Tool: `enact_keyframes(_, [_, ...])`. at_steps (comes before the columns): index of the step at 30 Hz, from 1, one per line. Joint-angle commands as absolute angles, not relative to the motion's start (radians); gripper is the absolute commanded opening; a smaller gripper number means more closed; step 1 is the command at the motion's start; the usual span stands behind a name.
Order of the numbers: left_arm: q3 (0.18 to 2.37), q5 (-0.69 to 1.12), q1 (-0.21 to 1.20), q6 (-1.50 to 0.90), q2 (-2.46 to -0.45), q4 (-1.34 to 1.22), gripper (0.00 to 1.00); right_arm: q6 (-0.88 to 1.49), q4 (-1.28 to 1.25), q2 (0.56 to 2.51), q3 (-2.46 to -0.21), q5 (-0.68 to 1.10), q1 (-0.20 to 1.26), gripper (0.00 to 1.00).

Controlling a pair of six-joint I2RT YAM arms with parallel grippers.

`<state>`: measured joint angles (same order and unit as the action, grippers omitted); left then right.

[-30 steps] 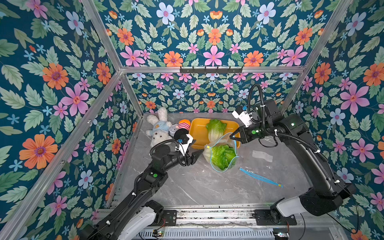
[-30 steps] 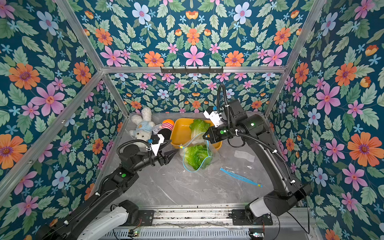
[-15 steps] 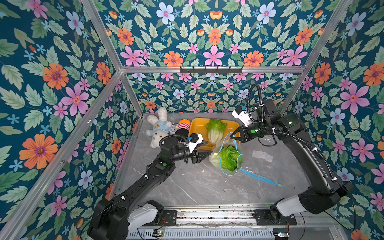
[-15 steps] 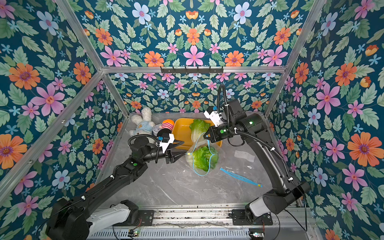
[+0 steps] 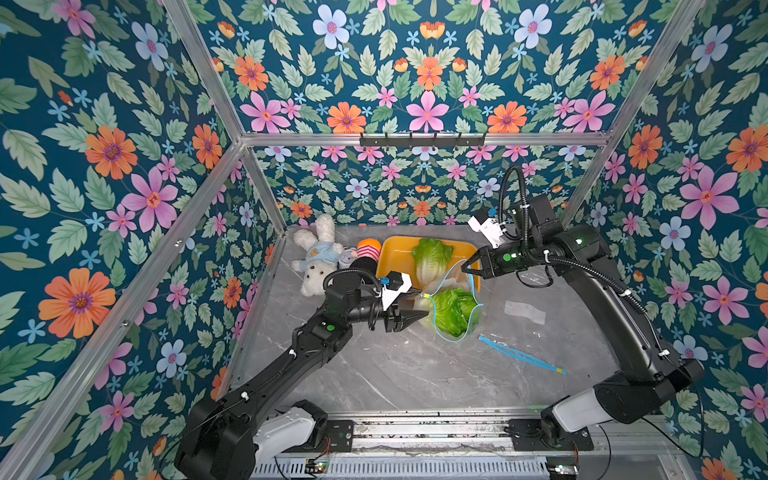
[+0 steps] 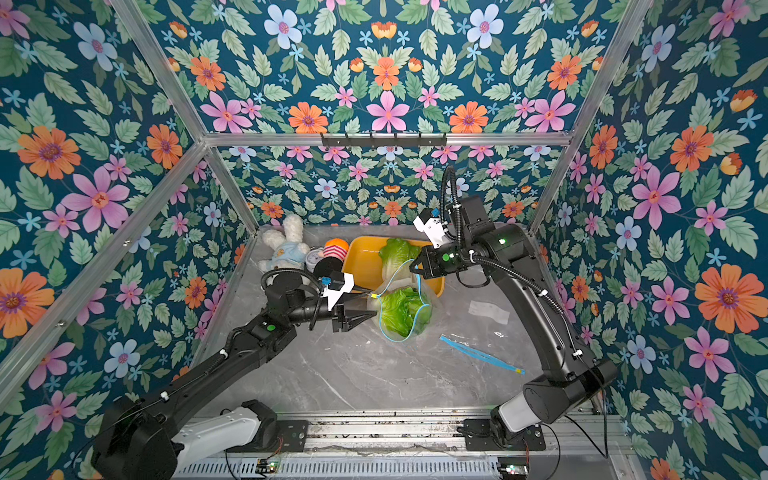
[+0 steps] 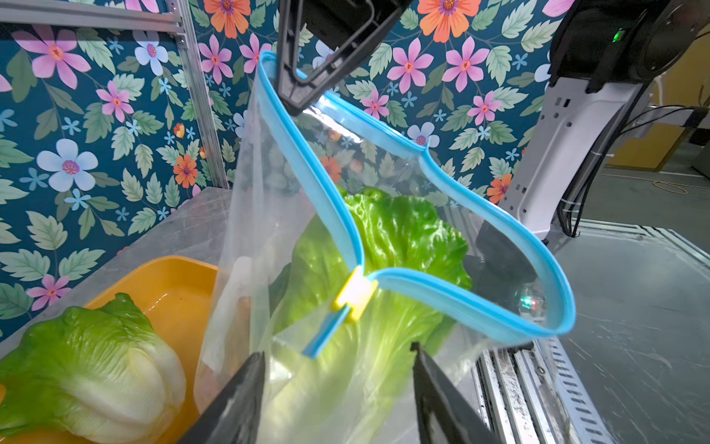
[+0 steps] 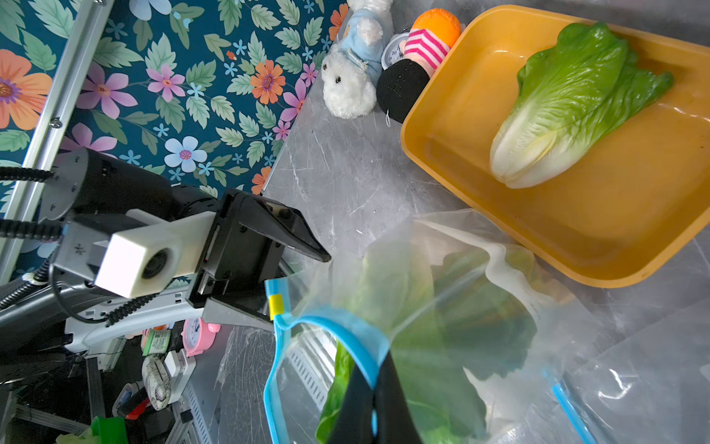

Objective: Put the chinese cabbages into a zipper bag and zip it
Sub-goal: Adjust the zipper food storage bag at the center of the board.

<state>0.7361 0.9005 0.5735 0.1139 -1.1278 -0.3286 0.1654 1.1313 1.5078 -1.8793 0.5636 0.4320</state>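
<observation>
table point(image 5: 395, 374): grey marble top; everything stands or lies on it.
tray point(image 5: 395, 257): yellow, at the back of the table, between the toys and the right tool.
bag point(image 5: 442, 286): clear, blue zip rim, mouth wide open in a loop. Its top is lifted and its base is on the table, against the tray's near edge.
flat bag point(image 5: 519, 355): a 2nd bag, lying flat, near the right arm, apart from the held one.
rabbit point(image 5: 316, 257): white plush in a blue shirt, back left corner, beside small toys.
cabbages: 1 lies in the tray point(image 5: 430, 259), leaves toward the back wall. Green leaves and a pale base show inside the bag point(image 5: 453, 309); the count there is unclear through the plastic.
right tool point(image 5: 467, 269): jaws closed, pinching the bag's blue rim and holding it up.
left tool point(image 5: 411, 319): jaws partly spread, holding nothing. Its tips are at the bag's side, just under the slider; contact cannot be told.
slider point(image 7: 355, 294): yellow, on the rim's end nearest the left tool.
</observation>
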Motion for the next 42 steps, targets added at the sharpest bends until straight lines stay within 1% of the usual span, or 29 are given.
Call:
enact_keyframes(1, [0.754,0.851,0.575,0.148,-1.152,-0.365,0.61,0.170,1.100,1.506,-1.872,0.607,0.431,0.00])
enact_keyframes(7, [0.762,0.855,0.575,0.140,-1.190,-0.432,0.53,0.166,1.086,1.490,-1.828,0.615,0.428,0.00])
enact_keyframes(10, [0.796,0.913,0.575,0.129,-1.232,-0.431,0.44,0.170,1.083,1.491,-1.821,0.618,0.422,0.00])
enact_keyframes(13, [0.797,0.948,0.575,0.125,-1.238,-0.443,0.26,0.186,1.067,1.486,-1.810,0.617,0.409,0.00])
enact_keyframes(14, [0.795,0.946,0.575,0.130,-1.236,-0.443,0.18,0.193,1.061,1.483,-1.806,0.620,0.403,0.00])
enact_keyframes(17, [0.797,0.938,0.575,0.137,-1.230,-0.435,0.01,0.218,1.049,1.478,-1.791,0.613,0.386,0.00])
enact_keyframes(21, [0.802,0.923,0.575,0.100,-1.196,-0.423,0.00,0.236,1.099,1.474,-1.809,0.566,0.383,0.00])
enact_keyframes(24, [0.813,0.867,0.584,0.051,-1.146,-0.391,0.00,0.260,1.154,1.462,-1.844,0.519,0.383,0.00])
enact_keyframes(27, [0.800,0.826,0.616,-0.037,-1.094,-0.419,0.00,0.311,1.203,1.449,-1.893,0.464,0.383,0.00])
enact_keyframes(29, [0.812,0.797,0.642,-0.054,-1.072,-0.384,0.00,0.342,1.196,1.431,-1.894,0.463,0.385,0.00])
enact_keyframes(33, [0.810,0.771,0.646,-0.032,-1.065,-0.340,0.00,0.344,1.161,1.421,-1.858,0.475,0.383,0.00])
enact_keyframes(36, [0.870,0.765,0.676,-0.078,-1.086,-0.268,0.00,0.383,1.096,1.449,-1.808,0.544,0.384,0.00])
enact_keyframes(38, [0.887,0.703,0.733,-0.075,-1.069,-0.215,0.00,0.416,1.093,1.480,-1.811,0.543,0.384,0.00])
enact_keyframes(39, [0.880,0.664,0.760,-0.077,-1.054,-0.207,0.00,0.434,1.095,1.493,-1.819,0.509,0.385,0.00])
enact_keyframes(42, [0.865,0.574,0.772,-0.128,-1.052,-0.212,0.00,0.480,1.078,1.523,-1.816,0.434,0.384,0.00])
